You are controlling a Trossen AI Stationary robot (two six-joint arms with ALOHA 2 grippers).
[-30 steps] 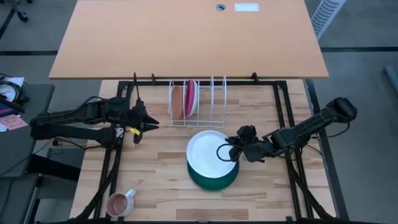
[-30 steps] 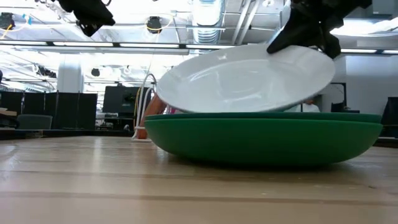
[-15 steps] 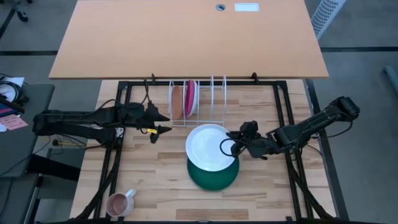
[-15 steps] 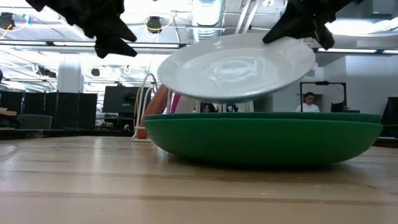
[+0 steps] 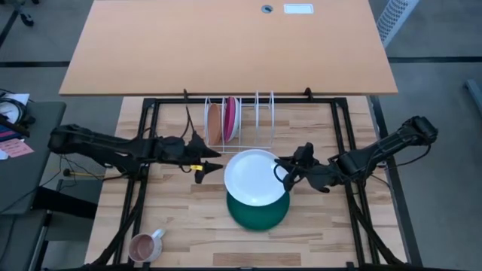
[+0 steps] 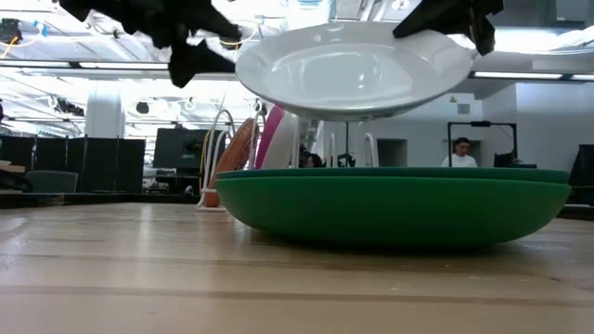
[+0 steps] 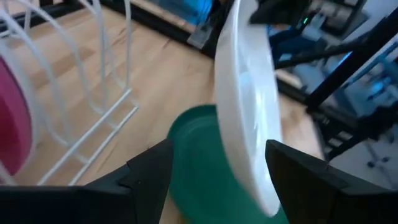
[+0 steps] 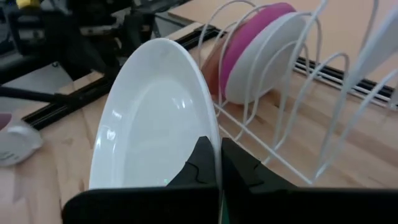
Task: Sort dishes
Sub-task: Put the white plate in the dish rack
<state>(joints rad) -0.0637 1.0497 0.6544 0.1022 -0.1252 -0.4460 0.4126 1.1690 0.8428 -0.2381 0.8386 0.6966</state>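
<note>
White plate (image 5: pixel 254 177): lifted clear of green plate (image 5: pixel 257 214), pinched by right gripper (image 5: pixel 287 172). Left gripper (image 5: pixel 212 159): newly spread, closing in for handover toward rack (image 5: pixel 241 120).

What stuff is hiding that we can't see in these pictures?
- Green plate: high view, mostly covered by the lifted white plate.
- Orange plate: low view, its lower part hidden behind the green plate.
- Pink mug: in the high view, too small to see what's inside.
- Left gripper: low view, a dark silhouette.
</note>
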